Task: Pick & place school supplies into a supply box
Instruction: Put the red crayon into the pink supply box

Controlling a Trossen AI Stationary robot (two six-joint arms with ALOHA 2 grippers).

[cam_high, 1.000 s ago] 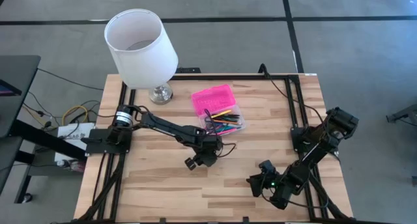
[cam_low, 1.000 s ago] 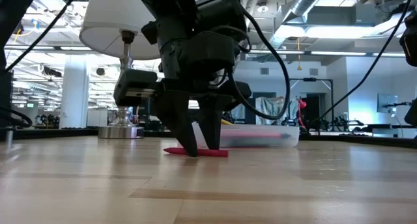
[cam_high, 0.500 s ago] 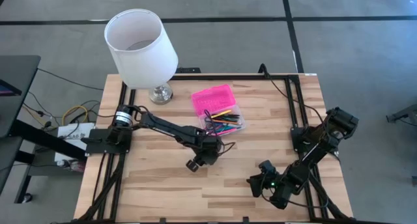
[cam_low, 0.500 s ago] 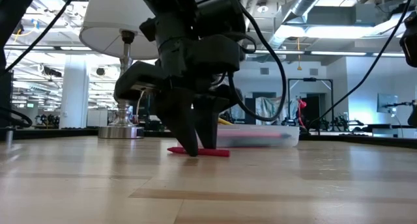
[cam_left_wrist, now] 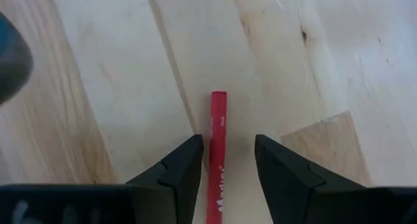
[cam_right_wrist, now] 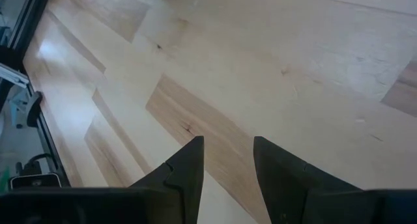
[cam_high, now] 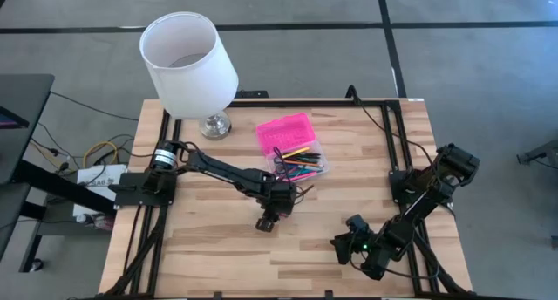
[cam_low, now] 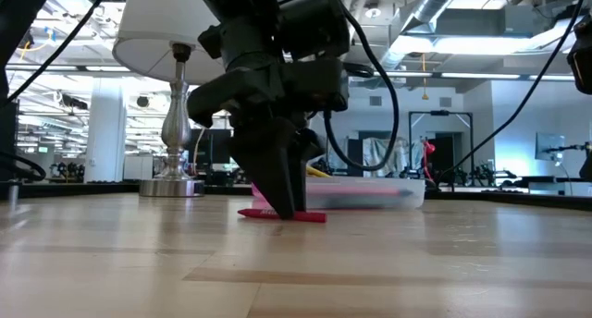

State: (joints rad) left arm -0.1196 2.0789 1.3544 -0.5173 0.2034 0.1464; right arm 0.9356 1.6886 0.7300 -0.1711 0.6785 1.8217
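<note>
The left arm reaches across the desk (cam_high: pixel 218 248) from its base at the left edge, wrist bent down. The left hand (cam_left_wrist: pixel 226 160) points at the desk top, fingers (cam_left_wrist: pixel 186 165) parted, straddling a red marker (cam_left_wrist: pixel 217 142) that lies flat on the wood; no grip is closed on it. In the low view the fingertips meet the desk at the marker. The box (cam_high: pixel 292 146) sits just beyond, pink lid open, pens (cam_high: pixel 301 165) in its clear base. The right arm rests folded at the desk's right edge, right hand (cam_right_wrist: pixel 227 160) parted and empty. A lamp (cam_high: pixel 187 60) stands at the far left corner.
</note>
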